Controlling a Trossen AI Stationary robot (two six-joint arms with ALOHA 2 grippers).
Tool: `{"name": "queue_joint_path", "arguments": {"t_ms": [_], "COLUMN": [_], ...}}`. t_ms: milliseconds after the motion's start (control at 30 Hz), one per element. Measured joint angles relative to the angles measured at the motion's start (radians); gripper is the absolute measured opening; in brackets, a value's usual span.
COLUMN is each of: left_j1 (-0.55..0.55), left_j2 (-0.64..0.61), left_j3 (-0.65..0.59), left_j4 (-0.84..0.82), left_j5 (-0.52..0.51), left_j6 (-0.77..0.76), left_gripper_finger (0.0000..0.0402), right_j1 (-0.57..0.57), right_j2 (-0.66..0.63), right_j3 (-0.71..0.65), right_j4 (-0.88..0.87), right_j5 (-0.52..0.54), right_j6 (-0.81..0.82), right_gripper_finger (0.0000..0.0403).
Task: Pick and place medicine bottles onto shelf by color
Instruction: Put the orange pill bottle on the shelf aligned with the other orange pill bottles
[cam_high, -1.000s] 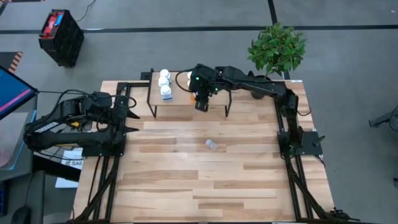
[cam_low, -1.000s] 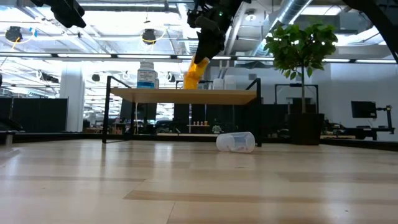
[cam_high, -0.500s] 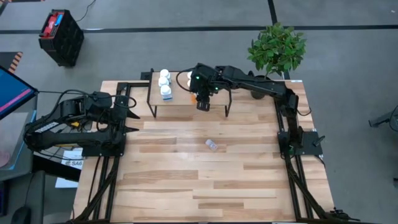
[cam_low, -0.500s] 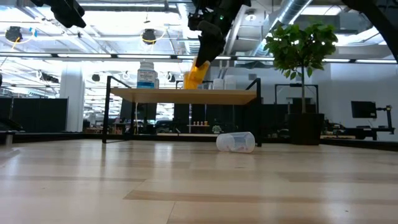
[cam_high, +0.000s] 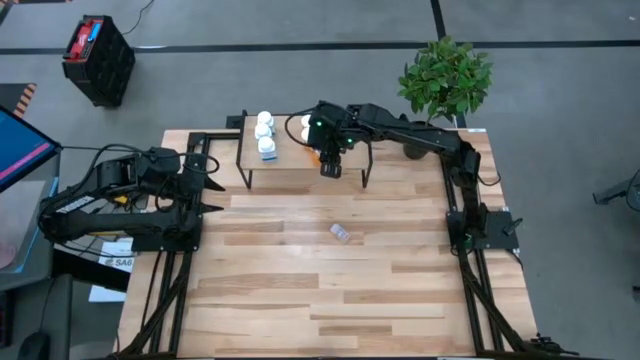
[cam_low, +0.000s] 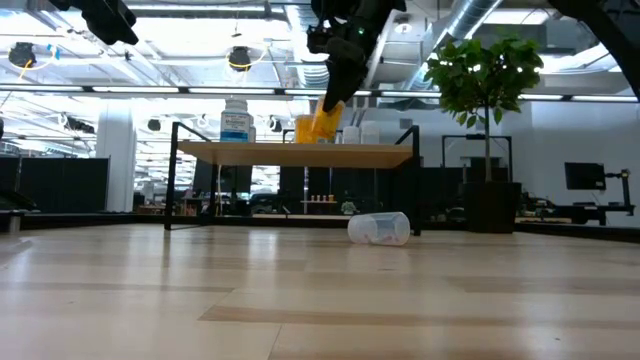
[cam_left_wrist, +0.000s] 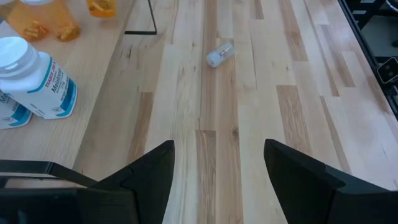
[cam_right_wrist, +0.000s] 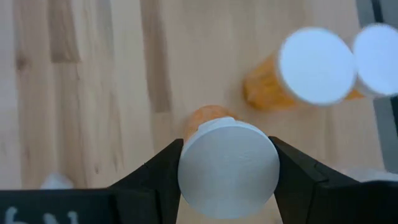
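Note:
My right gripper (cam_high: 328, 160) is over the shelf (cam_high: 300, 162), shut on an orange bottle (cam_low: 324, 121) with a white cap. Two more orange bottles (cam_right_wrist: 308, 68) stand on the shelf's top board beside it. Three white bottles (cam_high: 265, 134) stand at the shelf's left end. A clear bluish bottle (cam_high: 341, 233) lies on its side on the table in front of the shelf. My left gripper (cam_high: 218, 187) is open and empty at the table's left edge. My right gripper pinches the orange bottle's white cap (cam_right_wrist: 227, 168) between its two fingers, one on each side. The fingers come from above, pointing down. The bottle hangs tilted below them, its lower end (cam_low: 318, 136) close over the shelf's top board; whether it touches, I cannot tell.
A potted plant (cam_high: 446, 78) stands at the table's far right corner. The slatted tabletop (cam_high: 330, 290) lies open in front of the shelf. The shelf stands on thin black legs (cam_low: 414, 180).
My right gripper has moved a little toward the table's right edge over the shelf, carrying the orange bottle, which stays tilted below it.

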Motion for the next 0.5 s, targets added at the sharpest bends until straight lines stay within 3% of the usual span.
{"name": "queue_joint_path", "arguments": {"t_ms": [500], "left_j1": [0.000], "left_j2": [0.000], "left_j3": [0.000], "left_j4": [-0.001], "left_j5": [0.000], "left_j6": [0.000], "left_gripper_finger": [0.0233], "right_j1": [-0.021], "right_j2": [0.000], "right_j3": [0.000], "right_j4": [-0.019], "right_j5": [0.000], "right_j6": [-0.019], "right_gripper_finger": [0.0221]}}
